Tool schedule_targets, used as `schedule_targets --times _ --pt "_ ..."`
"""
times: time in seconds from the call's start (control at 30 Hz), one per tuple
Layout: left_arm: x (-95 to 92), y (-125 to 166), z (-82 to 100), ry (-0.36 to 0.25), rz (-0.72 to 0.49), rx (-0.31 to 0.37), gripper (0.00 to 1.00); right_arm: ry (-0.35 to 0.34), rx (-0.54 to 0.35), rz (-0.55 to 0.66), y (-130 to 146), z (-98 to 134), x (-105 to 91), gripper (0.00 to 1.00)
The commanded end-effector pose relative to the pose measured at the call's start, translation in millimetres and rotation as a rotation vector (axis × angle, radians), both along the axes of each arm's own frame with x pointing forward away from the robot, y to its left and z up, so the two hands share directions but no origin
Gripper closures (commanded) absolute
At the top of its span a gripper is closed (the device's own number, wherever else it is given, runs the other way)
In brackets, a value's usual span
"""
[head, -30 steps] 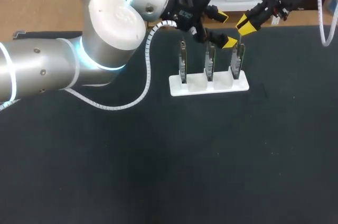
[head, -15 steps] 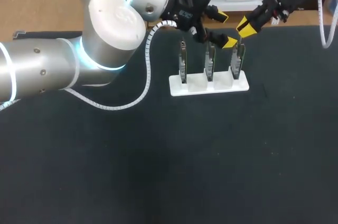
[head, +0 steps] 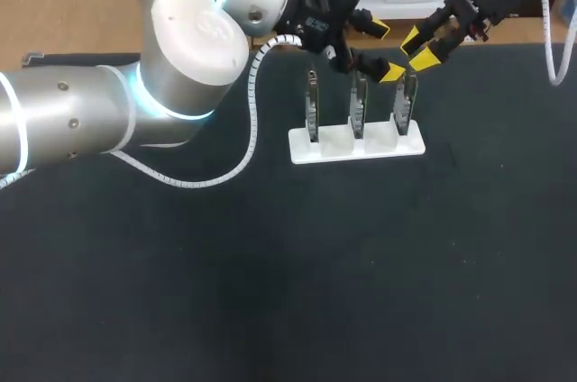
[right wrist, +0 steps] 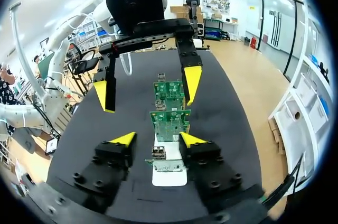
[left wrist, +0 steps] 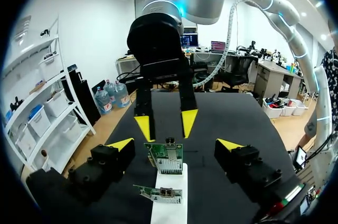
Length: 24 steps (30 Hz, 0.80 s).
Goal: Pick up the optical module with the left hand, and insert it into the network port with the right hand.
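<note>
Three green circuit boards stand upright in a white rack on the dark table — metal ports show on them in the wrist views. Whether the optical module sits in one of those ports cannot be told; no loose module shows. Over the rack's right end the left gripper hangs with fingers spread wide, the end board between them but untouched. Close behind, the right gripper faces the same board, fingers parted and holding nothing. By this showing the pick-up is already made, and the right gripper is just letting go at the end board — it should be kept clear of the left one, for the yellow tips are near each other. No label or writing on the boards can be read.
</note>
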<state>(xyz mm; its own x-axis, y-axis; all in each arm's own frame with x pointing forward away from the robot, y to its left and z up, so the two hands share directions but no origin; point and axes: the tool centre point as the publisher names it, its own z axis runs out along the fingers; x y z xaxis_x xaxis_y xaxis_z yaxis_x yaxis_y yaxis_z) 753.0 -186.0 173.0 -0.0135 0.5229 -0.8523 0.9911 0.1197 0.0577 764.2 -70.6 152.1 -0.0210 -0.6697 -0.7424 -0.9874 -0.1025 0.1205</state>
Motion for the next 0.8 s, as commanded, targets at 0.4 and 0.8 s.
schedule_targets --times 0.4,0.8 --pt "1.4 -1 1.4 0.004 0.000 0.009 0.00 0.030 0.080 -0.094 -30 19 6.2 0.00" --pt "1.4 -1 1.4 0.004 0.000 0.009 0.00 0.044 0.105 -0.125 -38 16 6.3 1.00"
